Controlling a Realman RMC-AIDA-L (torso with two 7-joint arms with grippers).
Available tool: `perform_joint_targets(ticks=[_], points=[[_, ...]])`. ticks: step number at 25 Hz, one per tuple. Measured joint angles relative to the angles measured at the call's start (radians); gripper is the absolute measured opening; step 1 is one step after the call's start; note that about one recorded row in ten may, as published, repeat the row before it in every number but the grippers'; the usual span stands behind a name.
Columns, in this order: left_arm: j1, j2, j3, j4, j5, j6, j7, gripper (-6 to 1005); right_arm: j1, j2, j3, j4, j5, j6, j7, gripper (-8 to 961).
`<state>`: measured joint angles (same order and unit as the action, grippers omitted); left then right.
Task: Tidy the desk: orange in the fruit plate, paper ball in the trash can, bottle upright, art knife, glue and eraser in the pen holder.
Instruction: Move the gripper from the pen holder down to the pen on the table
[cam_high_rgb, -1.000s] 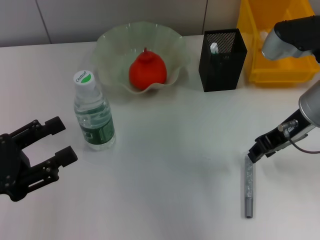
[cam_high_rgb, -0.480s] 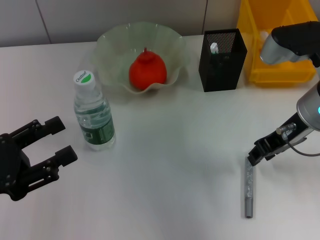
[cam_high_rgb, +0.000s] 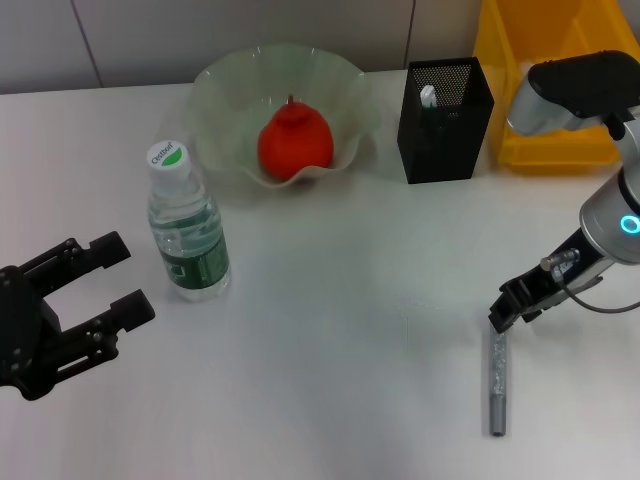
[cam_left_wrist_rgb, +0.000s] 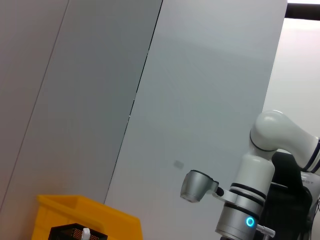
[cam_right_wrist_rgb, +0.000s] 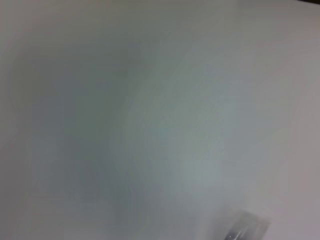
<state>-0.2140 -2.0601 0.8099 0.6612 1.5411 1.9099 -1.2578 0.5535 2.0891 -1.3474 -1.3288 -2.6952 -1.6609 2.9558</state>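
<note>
The left gripper (cam_high_rgb: 105, 285) sits well above the table at the robot's left, its two black fingers (cam_high_rgb: 85, 256) spread apart and pointing toward the middle of the work. The right arm (cam_high_rgb: 610, 215) bends down from the far right side, its right gripper (cam_high_rgb: 507, 312) angled down close to the surface; its finger spacing is unclear.

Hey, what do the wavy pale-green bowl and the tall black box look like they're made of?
The wavy pale-green bowl looks like translucent glass or plastic, since the table shows through its glossy rim. The tall black box appears to be matte perforated metal mesh.
</note>
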Motion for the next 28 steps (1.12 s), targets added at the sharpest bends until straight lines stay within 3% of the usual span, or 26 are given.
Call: perform_joint_targets(ticks=[11, 17, 23, 28], points=[[-0.002, 0.001, 0.000, -0.010, -0.001, -0.010, 0.000, 746, -0.002, 0.001, 0.057, -0.021, 0.054, -0.029, 0.000, 340], [-0.003, 0.003, 0.000, -0.012, -0.003, -0.012, 0.000, 747, -0.052, 0.002, 0.109, -0.101, 0.080, -0.084, 0.004, 339], [-0.005, 0.004, 0.000, -0.012, -0.003, -0.016, 0.013, 747, -0.060, -0.007, 0.031, -0.110, 0.082, -0.077, -0.015, 338], [-0.007, 0.001, 0.000, -0.017, -0.003, -0.014, 0.013, 747, -0.024, -0.007, -0.002, -0.126, 0.098, -0.083, -0.084, 338]])
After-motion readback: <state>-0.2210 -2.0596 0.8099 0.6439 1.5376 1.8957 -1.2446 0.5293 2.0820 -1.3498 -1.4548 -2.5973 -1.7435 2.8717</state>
